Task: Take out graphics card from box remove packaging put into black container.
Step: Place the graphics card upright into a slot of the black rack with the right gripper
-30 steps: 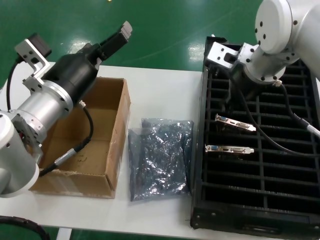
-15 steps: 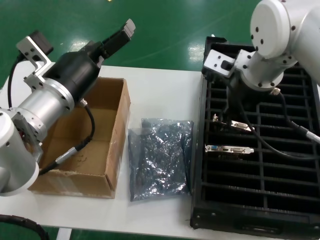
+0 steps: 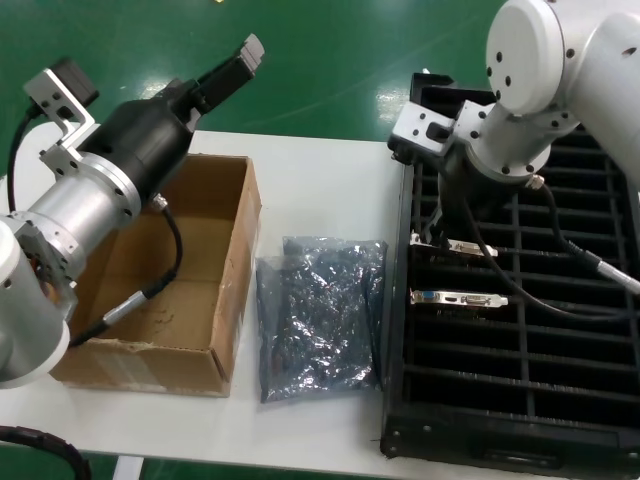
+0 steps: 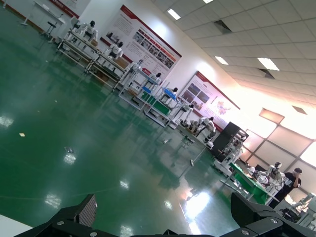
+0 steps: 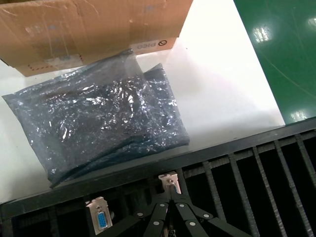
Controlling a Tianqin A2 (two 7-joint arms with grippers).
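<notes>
Gripping graphics card [image 3: 462,246], bracket crosswise in black container [image 3: 520,400].

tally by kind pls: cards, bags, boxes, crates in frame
graphics cards: 2, one under the right gripper, one a slot nearer
anti-static bags: 2, overlapping
cardboard box: 1
black container: 1
total: 6

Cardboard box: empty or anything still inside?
Looks empty. The head view shows the box with a bare brown floor, though the left gripper arm covers part of the interior, so that part cannot be checked.
</notes>
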